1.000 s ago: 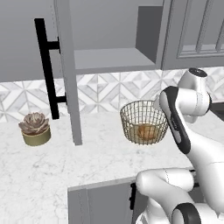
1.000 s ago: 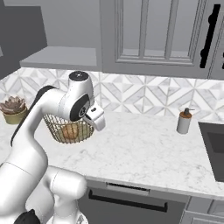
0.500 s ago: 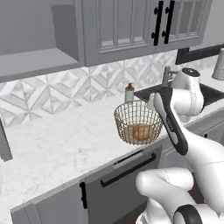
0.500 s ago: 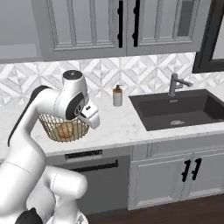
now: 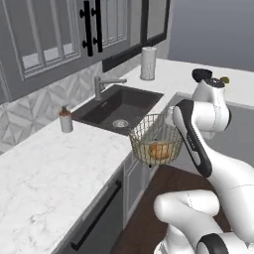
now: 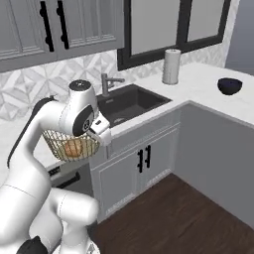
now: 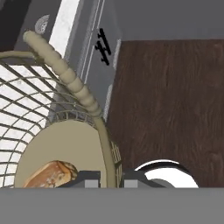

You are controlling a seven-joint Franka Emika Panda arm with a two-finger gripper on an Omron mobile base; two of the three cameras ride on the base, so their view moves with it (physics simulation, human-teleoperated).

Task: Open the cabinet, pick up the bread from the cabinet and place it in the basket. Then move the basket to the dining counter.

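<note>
My gripper point(image 5: 171, 120) point(image 6: 102, 137) point(image 7: 107, 180) is shut on the rim of the round tan wire basket point(image 5: 156, 141) point(image 6: 69, 145) point(image 7: 65, 76) and holds it in the air just off the counter's front edge, above the wooden floor. The golden-brown bread point(image 5: 158, 150) point(image 6: 73, 147) point(image 7: 50, 173) lies on the basket's pale base. In the hand view the rim wire runs down between my two fingertips. The cabinet with the long bar handle is out of view.
A dark sink point(image 5: 119, 106) point(image 6: 126, 101) with a faucet point(image 5: 101, 84) is set in the marble worktop. A soap bottle point(image 5: 65, 120), a paper towel roll point(image 5: 148, 63) point(image 6: 171, 66) and a dark bowl point(image 6: 229, 86) stand there. The white-topped, grey-sided run point(image 6: 213, 144) at right may be the dining counter; I cannot tell.
The whole picture has swung along the worktop as the base turned; the sink and corner have come into view. The basket with the bread stays in my shut gripper.
</note>
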